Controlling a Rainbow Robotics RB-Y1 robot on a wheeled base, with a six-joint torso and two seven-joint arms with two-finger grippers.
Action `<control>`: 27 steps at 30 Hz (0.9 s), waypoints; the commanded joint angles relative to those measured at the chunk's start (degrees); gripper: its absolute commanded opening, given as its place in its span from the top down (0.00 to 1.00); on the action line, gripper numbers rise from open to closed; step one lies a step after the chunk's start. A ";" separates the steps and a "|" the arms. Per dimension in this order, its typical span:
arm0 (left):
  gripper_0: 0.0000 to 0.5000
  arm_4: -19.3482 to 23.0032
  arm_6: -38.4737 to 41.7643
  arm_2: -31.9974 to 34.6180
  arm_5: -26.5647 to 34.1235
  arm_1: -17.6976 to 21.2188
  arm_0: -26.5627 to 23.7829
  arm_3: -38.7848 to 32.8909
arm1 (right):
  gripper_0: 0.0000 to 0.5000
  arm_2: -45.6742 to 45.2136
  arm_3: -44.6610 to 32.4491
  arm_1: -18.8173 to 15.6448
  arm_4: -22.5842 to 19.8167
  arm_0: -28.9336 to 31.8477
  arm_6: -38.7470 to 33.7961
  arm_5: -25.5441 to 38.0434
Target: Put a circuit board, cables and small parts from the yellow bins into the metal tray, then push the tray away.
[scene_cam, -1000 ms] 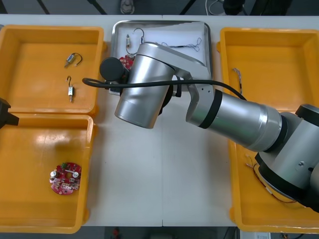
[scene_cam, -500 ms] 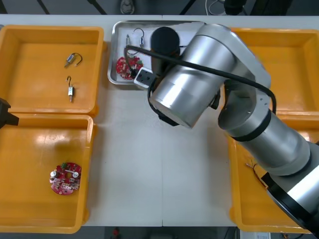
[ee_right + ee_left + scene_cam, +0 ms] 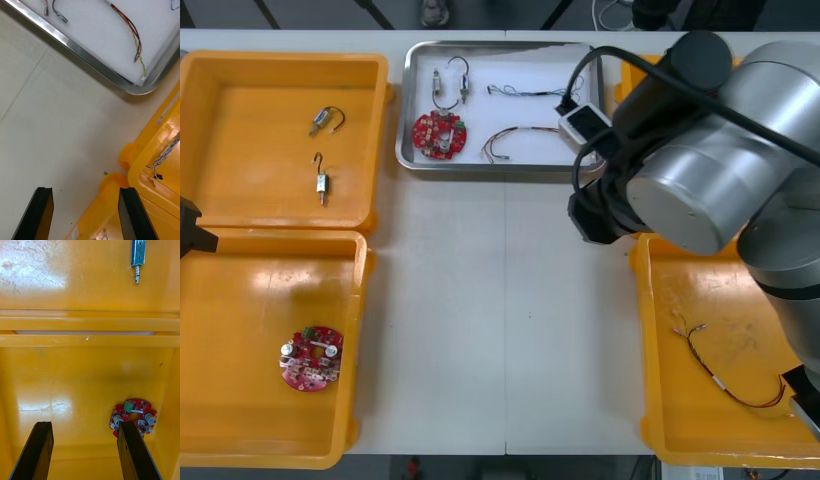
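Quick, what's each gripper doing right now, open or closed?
Left gripper: open, empty, over a yellow bin.
Right gripper: open, empty, over the table.

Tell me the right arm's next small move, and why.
Probably bring the right gripper, jaws open over the table beside the near right corner of the metal tray, over the right-hand yellow bins, where cables still lie. The tray holds a circuit board, two cables and small metal parts. The left gripper hangs parked over a yellow bin.
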 commanded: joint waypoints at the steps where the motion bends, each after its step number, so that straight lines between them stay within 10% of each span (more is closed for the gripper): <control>1: 0.00 0.42 -3.44 0.96 0.37 2.22 0.84 -1.73 | 0.00 -6.40 -4.47 -3.63 -1.28 3.11 -2.42 0.19; 27: 0.00 0.42 -3.44 0.96 0.37 2.22 0.84 -1.73 | 0.00 -37.34 -9.13 -11.27 -17.10 24.47 -5.23 0.19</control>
